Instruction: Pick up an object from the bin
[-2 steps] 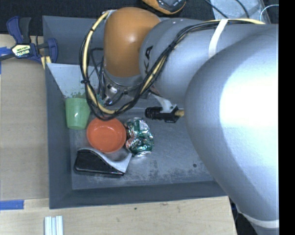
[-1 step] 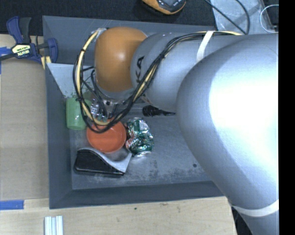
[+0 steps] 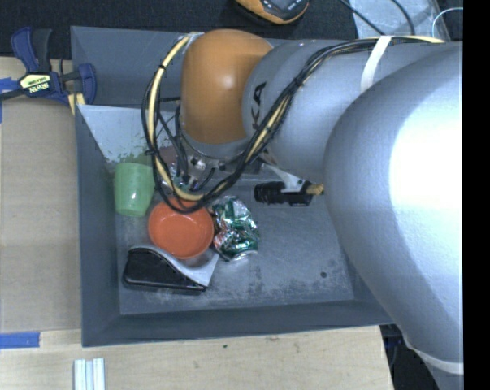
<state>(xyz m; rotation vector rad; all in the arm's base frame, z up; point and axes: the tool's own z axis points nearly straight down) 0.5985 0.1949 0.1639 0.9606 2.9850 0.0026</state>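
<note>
grey metal bin seen from above, near edge to far. nearest, at the front left of the bin floor, a flat black wedge-shaped object lies on its side, with a silver-grey piece along it. just behind it sits an orange bowl, upright and touching the silver-grey piece. immediately right of the bowl lies a crushed green-and-silver drink can, in contact with the bowl's rim. farther back on the left, a pale green cup lies just beside the bowl. right of centre, a short black cylinder with a yellow tip lies across the floor. the gripper hangs low over the far rim of the orange bowl, between the green cup and the can; the orange wrist cover and looped yellow and black cables hide most of it, so whether it is open or closed cannot be told. the grey arm enters from the right.
</note>
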